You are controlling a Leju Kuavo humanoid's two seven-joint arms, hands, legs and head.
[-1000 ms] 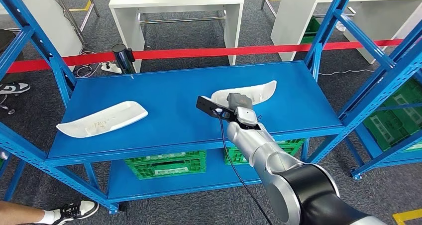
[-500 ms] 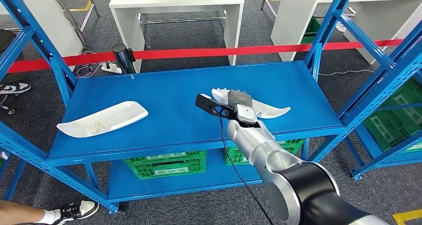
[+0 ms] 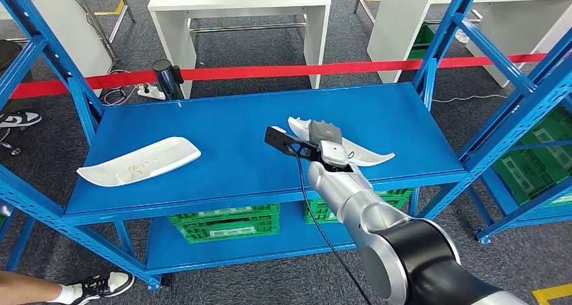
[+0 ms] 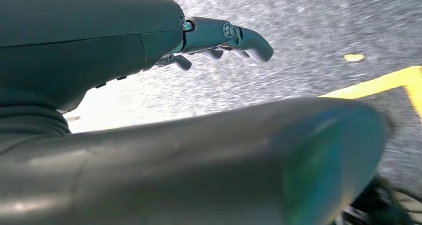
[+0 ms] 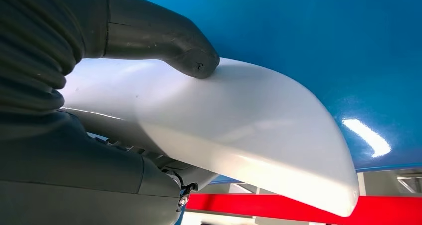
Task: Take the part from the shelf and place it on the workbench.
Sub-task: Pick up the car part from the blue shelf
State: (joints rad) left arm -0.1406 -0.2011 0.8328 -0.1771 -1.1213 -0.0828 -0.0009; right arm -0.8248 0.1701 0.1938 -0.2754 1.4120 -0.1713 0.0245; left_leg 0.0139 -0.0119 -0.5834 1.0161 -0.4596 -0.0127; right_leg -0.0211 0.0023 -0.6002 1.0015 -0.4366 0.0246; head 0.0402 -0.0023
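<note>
Head view: the right robot hand (image 3: 324, 142) reaches over the top deck of the blue shelf (image 3: 222, 150) and grips a curved white plastic part (image 3: 364, 154) — a long, shell-like panel whose pointed tip extends toward the shelf's right edge. The part sits near the front right of the deck; whether it is lifted clear of the surface or touching it cannot be told. A black cable (image 3: 311, 217) runs down from the wrist along the silver forearm.

Right wrist view: the thick grey thumb (image 5: 164, 43) presses on the smooth upper face of the white part (image 5: 239, 130), while darker fingers (image 5: 149, 158) sit beneath it, so the panel is held between them. Blue shelf surface lies behind the part.

A second white part (image 3: 138, 161) of similar shape lies flat at the left front of the same deck, well apart from the held one. Green crates (image 3: 226, 223) stand on the lower level of the shelf. Beyond the shelf a red barrier tape (image 3: 270, 71) stretches across the floor — behind it stands a white counter (image 3: 239, 5).

Left wrist view: the left robot hand (image 4: 219, 38) hangs above grey floor, its fingers gently curved and apart, holding nothing. A yellow floor line (image 4: 378, 83) crosses nearby.
</note>
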